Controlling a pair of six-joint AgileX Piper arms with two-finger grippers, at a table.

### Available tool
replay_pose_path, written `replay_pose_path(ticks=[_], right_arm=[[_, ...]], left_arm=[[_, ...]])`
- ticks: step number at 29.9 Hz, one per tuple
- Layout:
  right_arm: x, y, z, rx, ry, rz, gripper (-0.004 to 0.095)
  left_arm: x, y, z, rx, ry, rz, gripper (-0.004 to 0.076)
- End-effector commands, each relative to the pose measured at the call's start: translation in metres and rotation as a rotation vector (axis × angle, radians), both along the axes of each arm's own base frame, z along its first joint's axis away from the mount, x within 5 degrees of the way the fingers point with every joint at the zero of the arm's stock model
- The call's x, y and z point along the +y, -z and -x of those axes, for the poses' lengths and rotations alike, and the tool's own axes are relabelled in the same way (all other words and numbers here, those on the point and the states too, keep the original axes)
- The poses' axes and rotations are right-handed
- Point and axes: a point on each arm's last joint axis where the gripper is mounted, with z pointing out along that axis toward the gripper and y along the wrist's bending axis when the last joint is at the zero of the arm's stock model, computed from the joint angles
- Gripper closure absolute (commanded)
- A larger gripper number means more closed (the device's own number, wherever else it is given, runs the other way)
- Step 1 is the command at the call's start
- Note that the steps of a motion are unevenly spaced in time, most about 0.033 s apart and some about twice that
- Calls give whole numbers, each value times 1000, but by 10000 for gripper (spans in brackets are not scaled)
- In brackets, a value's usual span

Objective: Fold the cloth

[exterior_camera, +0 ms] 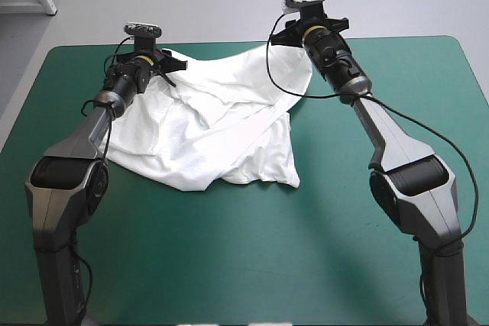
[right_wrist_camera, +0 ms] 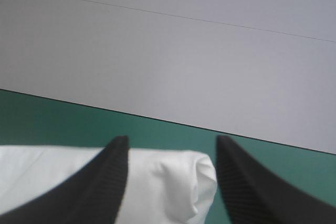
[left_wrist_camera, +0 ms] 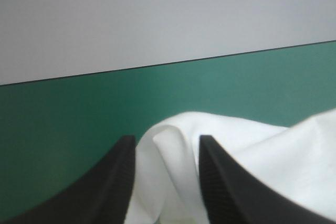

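The white T-shirt [exterior_camera: 206, 127] lies loosely spread and wrinkled on the far half of the teal-green table [exterior_camera: 244, 265], with its far edge stretched out between the two arms. My left gripper [exterior_camera: 174, 68] is at the shirt's far-left corner. In the left wrist view it [left_wrist_camera: 165, 140] stands open, a raised fold of the T-shirt [left_wrist_camera: 252, 161] between its fingers. My right gripper [exterior_camera: 284, 38] is at the far-right corner. It [right_wrist_camera: 170, 140] is also open, with a rolled edge of the T-shirt [right_wrist_camera: 157, 182] between the fingers.
Both grippers are close to the table's far edge [left_wrist_camera: 173, 62], and only a narrow strip of cover lies beyond the shirt there. The near half of the table shows bare cover.
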Motion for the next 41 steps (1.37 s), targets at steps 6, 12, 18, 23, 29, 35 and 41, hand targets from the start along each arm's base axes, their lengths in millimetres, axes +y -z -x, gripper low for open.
replay_pose_path(ticks=[6,12,18,23,29,35,41], right_arm=[[-35,-94,46,-125,66,28,-13],[-66,-135,100,24,180,70,56],[-74,-147,143,227,137,55,157],[-71,-143,159,353,68,30,180],[-65,-130,179,455,-31,-25,180],[-69,-96,196,567,-36,-3,180],[-71,-56,205,675,-36,19,180]], left_arm=[[4,-121,49,-149,-3,42,210],[14,-171,117,74,-6,-19,231],[21,-185,161,277,-24,-65,270],[25,-175,176,459,-42,-104,270],[29,-149,197,601,-55,-118,270],[32,-95,228,665,-117,-54,270],[31,-30,241,703,-172,29,270]])
